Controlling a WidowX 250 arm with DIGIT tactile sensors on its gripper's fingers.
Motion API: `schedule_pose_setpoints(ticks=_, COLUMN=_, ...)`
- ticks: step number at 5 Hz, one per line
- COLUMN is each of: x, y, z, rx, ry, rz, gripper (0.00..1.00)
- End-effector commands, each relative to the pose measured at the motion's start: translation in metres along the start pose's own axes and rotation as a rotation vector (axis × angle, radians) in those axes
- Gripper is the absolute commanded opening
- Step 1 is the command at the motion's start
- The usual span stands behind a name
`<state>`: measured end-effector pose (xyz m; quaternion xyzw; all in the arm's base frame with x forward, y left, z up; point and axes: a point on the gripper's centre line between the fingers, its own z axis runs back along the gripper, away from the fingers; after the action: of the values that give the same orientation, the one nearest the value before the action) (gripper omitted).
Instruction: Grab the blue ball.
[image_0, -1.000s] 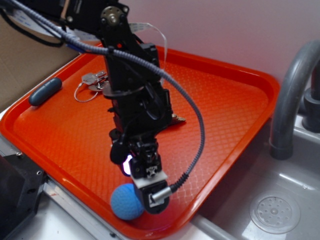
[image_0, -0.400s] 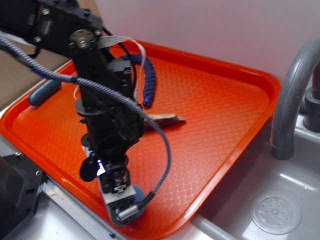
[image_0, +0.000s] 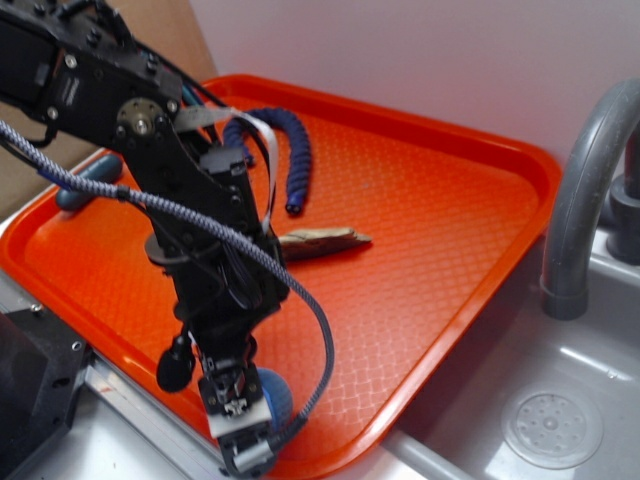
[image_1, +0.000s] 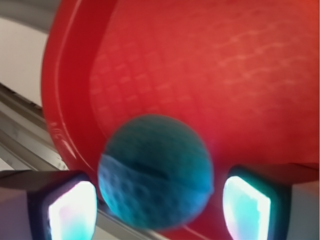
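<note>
Gripper (image_1: 160, 200) spread wide, one glowing pad (image_1: 72, 210) on each side of the blue ball (image_1: 156, 172); a clear gap shows between the ball and the right-hand pad, while on the other side contact cannot be told; nothing is clamped. The ball, one in number, lies at the near corner of the orange tray (image_0: 470, 250), close against the raised rim (image_1: 60, 110); in the exterior view only a sliver of the ball (image_0: 276, 397) shows beside the gripper (image_0: 240, 415), the arm (image_0: 200, 250) and its braided cable (image_0: 300, 300) covering the rest. The wrist view is blurred, though a dark seam line across the ball can be made out. Other contents, each counted once: a dark navy coiled rope (image_0: 295, 160) toward the far side of the tray; a flat brownish piece (image_0: 320, 240) near the middle, well apart from the ball; a dark blue-grey capsule (image_0: 85, 185) at the left edge of the tray, partly hidden by the arm. To the right of the tray: one grey faucet (image_0: 580, 200) rising over a sink (image_0: 590, 350), with one round drain (image_0: 552, 428) in its floor.
</note>
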<state>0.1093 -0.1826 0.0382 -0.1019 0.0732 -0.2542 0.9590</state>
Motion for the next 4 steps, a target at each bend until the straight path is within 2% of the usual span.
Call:
schedule_pose_setpoints(ticks=1, x=0.006, y=-0.012, z=-0.017, rx=0.032, ry=0.004, rz=-0.017, gripper=1.0)
schedule_pose_setpoints(ticks=2, x=0.007, y=-0.008, z=-0.015, rx=0.038, ry=0.0, rz=0.007, gripper=0.0)
schedule_pose_setpoints(ticks=3, x=0.005, y=-0.001, z=-0.005, rx=0.034, ry=-0.02, rz=0.017, gripper=0.0)
schedule_pose_setpoints(ticks=4, x=0.002, y=0.014, z=0.015, rx=0.076, ry=-0.048, rz=0.047, gripper=0.0)
